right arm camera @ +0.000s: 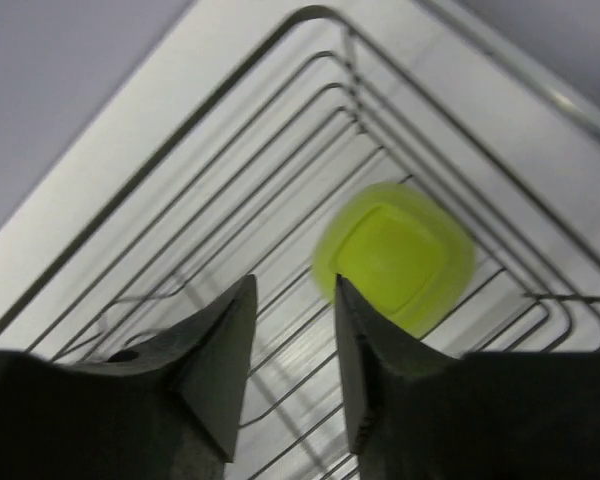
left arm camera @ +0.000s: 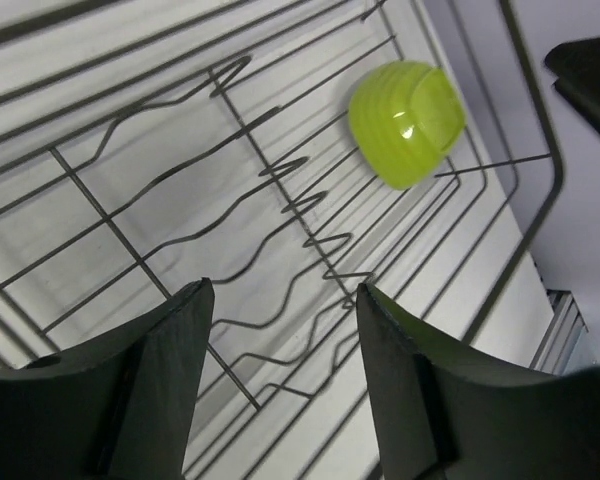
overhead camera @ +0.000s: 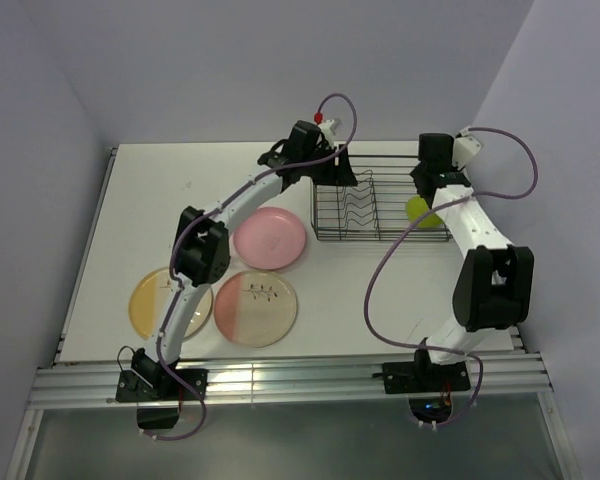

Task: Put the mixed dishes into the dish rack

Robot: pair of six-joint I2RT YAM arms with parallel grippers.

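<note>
Your right tool, fingers apart, above lime-green bowl in dish rack corner, rim close; left tool also apart.

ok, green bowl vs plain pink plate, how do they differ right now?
Lime-green bowl sits inside the dish rack, at its right end; plain pink plate lies on the table, outside the rack. The bowl is small and deep; the plate wide and flat. Shared: neither is being held.
</note>
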